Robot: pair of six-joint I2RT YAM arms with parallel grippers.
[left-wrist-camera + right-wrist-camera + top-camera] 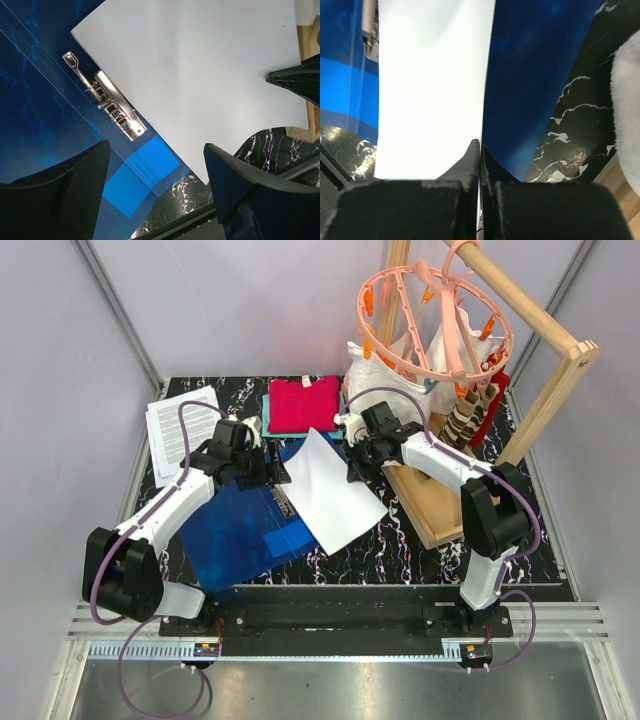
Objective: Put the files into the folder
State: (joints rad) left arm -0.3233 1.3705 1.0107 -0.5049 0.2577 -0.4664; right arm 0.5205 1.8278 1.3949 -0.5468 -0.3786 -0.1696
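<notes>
The sheet (330, 490) hides part of the folder (235, 530).

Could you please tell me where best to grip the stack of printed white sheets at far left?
Probably the far-left corner, from its left, with the left end effector: the stack of printed white paper sheets lies flat, and that corner seems to overhang the black marbled mat.

Black marble-look surface (400, 552) fills the middle, boxed in by plain pale lilac walls (250, 300), with aluminium struts (118, 308) running down the corners. Over on the right a wooden rack (548, 405) angles up with a round pink peg hanger (432, 373) on it. Soft, even light throughout, and a slotted metal rail (330, 625) lines the near edge.
</notes>
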